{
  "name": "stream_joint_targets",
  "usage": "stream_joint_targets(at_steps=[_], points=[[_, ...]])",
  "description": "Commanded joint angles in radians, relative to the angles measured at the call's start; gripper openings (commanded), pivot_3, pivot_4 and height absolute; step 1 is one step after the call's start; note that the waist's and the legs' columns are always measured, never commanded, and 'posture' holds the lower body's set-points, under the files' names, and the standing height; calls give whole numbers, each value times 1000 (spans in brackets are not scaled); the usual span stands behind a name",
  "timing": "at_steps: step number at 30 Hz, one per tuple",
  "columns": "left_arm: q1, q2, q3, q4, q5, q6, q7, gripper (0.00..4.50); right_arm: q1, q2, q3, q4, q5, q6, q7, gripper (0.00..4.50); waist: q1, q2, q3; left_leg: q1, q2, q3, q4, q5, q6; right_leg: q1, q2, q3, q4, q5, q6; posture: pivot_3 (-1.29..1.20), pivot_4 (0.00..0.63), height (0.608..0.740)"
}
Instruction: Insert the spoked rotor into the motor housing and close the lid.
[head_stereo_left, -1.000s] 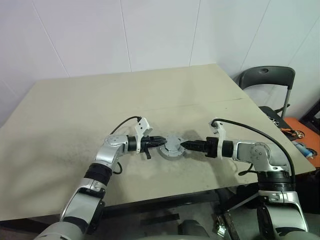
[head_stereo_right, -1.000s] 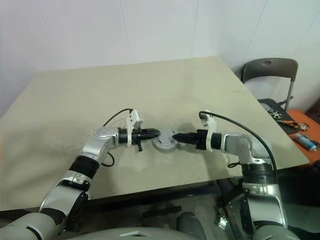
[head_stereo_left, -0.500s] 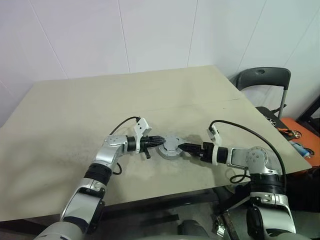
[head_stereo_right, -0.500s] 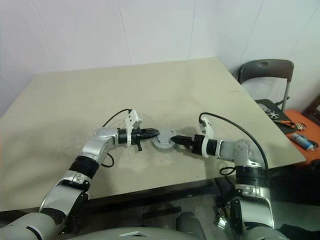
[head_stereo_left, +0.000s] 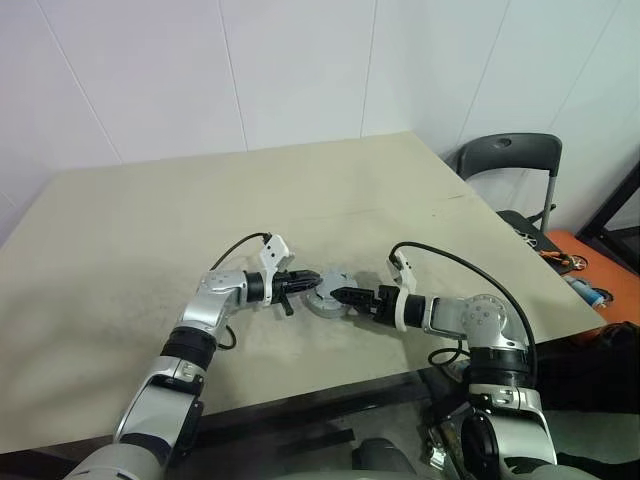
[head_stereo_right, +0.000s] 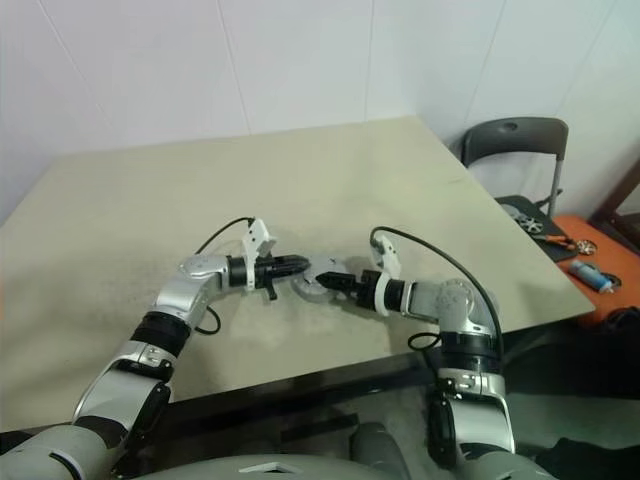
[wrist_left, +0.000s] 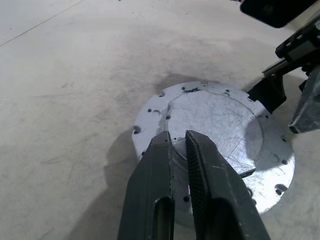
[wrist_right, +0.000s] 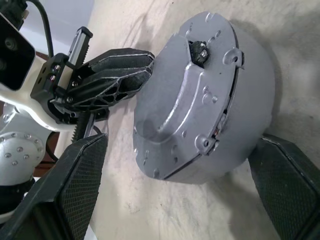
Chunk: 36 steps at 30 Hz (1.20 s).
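The motor housing (wrist_right: 250, 100) is a grey round body standing in the middle of the table (head_stereo_left: 130, 220). The lid (wrist_left: 215, 120), a silver disc with small holes and a raised centre, lies on top of it. My left gripper (wrist_left: 178, 142) is shut, with its tips over the lid's near edge. My right gripper (head_stereo_left: 336, 294) reaches in from the opposite side and is open. Its two fingers (wrist_right: 75, 185) stand either side of the housing, apart from its wall. The spoked rotor is hidden.
A grey folding chair (head_stereo_left: 505, 160) stands off the table's right corner, with an orange box (head_stereo_left: 575, 265) and tools on the floor beside it. The table's front edge runs close below both arms. White walls stand behind the table.
My right gripper has moved left towards the housing and rolled, so its fingers now straddle it. The left gripper has stayed where it was. The camera has shifted.
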Motion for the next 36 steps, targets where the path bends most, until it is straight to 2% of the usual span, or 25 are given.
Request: stream_joint_targets(at_steps=[1, 6, 12, 13, 22, 30, 33, 36], points=[[26, -3, -33, 4, 32, 47, 7, 512, -51, 69, 9, 110, -10, -50, -33, 4476, -8, 0, 0, 0, 0, 0, 0, 0, 0, 0, 0, 0, 2, 0, 0, 0, 0, 740], [51, 2, -35, -77, 22, 101, 17, 512, -46, 93, -8, 127, -28, -112, -79, 4476, -24, 1, 1, 0, 0, 0, 1, 0, 0, 2, 1, 0, 5, 0, 0, 0, 0, 740], [62, 8, -38, -130, 18, 143, 24, 512, -35, 106, -60, 177, -52, -208, -149, 2444, -20, 3, 1, 0, 0, 0, 2, 0, 0, 2, 0, 0, 6, 1, 0, 0, 0, 740], [63, 10, -37, -135, 18, 148, 23, 512, -32, 107, -59, 179, -55, -213, -151, 2307, -20, 5, 1, 1, -1, 0, 3, 0, 0, 2, 0, 0, 6, 1, 0, 0, 0, 740], [61, 20, -37, -133, 22, 152, 12, 512, -12, 143, -94, 193, -31, -250, -192, 2255, -20, 8, 1, 2, -1, -1, 2, 0, 0, 0, -1, 0, 5, 1, 0, 0, 0, 740], [70, 14, -1, -104, 1, 122, 23, 512, 16, 148, -72, 188, -8, -227, -180, 2252, -21, 9, 1, 2, -1, -1, 1, 0, 0, 0, 0, 0, 4, 0, 0, 0, 0, 740], [38, 17, 106, -214, -109, 202, 52, 512, 11, 155, -79, 211, -6, -237, -189, 2252, -22, 9, 1, 1, -1, -1, 1, 0, 0, -1, 0, 0, 4, 0, 0, 0, 0, 740], [-6, 15, 237, -355, -278, 353, 98, 512, 4, 164, -104, 245, 5, -258, -202, 2252, -24, 7, 4, -3, 0, -1, 1, 0, 0, -6, 0, 0, 6, 1, -1, 0, 0, 740]])
